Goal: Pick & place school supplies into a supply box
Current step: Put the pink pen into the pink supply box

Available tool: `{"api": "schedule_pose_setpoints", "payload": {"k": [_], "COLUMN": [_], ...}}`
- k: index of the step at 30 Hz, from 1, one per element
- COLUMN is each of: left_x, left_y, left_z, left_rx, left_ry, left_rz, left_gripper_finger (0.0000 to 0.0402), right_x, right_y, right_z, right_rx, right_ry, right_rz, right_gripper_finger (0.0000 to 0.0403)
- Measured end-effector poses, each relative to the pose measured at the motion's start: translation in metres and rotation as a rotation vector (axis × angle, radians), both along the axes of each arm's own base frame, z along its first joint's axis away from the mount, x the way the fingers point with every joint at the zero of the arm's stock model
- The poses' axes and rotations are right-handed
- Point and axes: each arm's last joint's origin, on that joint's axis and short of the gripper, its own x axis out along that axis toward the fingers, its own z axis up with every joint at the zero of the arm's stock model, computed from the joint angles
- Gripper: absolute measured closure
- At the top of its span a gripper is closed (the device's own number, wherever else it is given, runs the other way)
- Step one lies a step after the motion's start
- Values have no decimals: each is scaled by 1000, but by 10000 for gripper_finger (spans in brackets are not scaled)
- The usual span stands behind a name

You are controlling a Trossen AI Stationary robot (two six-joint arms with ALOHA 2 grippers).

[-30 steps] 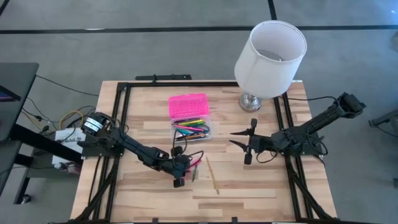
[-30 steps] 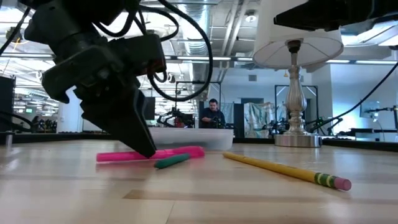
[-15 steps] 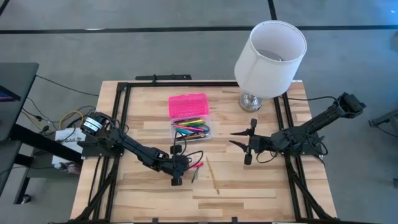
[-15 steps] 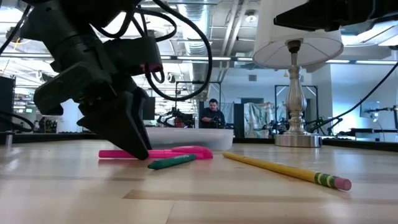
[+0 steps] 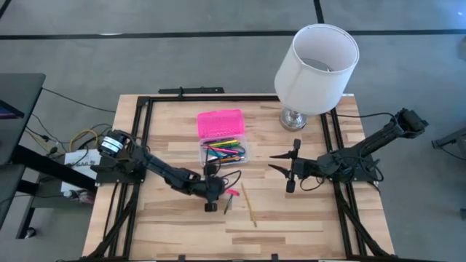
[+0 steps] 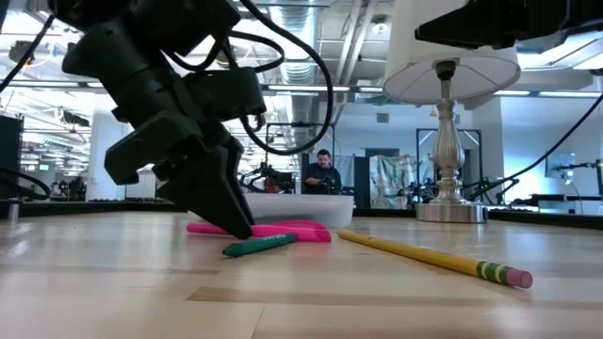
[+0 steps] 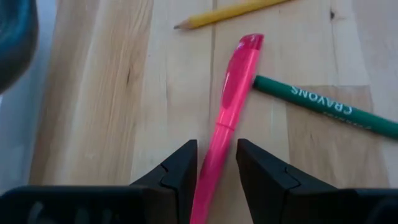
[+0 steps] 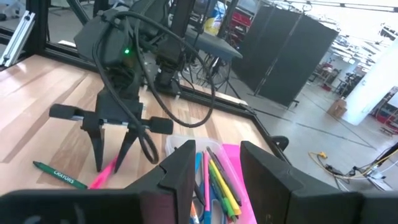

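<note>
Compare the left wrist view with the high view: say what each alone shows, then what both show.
Left wrist only: "CRAYONS" printed on the green crayon, and the left hand straddling the pink highlighter.
High only: the white lamp, the supply box's pink lid, and the right hand waiting open.
Both: highlighter, crayon, yellow pencil, wooden table.

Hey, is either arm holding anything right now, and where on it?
The left tool straddles the pink highlighter at its rear half on the table; a firm grip cannot be told. The right tool holds nothing.
</note>
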Motion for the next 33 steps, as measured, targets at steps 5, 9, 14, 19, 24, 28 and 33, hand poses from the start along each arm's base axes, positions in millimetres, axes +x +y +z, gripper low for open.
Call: {"api": "schedule_pose_setpoints", "payload": {"k": [5, 9, 14, 19, 24, 28, 33], "left_x": [2, 2, 1, -2, -2, -3, -3], "left_y": [2, 2, 5, 6, 6, 6, 6], "left_z": [0, 0, -2, -3, -4, -4, -4], "left_rx": [-10, 1, -13, -10, -13, -9, -1], "left_ry": [2, 5, 37, 79, 90, 93, 94], "left_rz": [-57, -80, -57, -61, -81, -87, -97], "left_gripper_finger": [290, 291, 301, 332, 362, 370, 359], "right_x": [0, 0, 0, 0, 0, 0, 0], "right_y": [0, 0, 0, 0, 0, 0, 0], "right_z": [-2, -2, -2, -2, -2, -2, -2], "right_rx": [-2, -2, 2, 2, 3, 3, 3], "right_ry": [16, 14, 14, 14, 14, 14, 15], "right_rz": [0, 0, 0, 0, 0, 0, -1], "right_gripper_finger": [282, 282, 282, 282, 282, 282, 282]}}
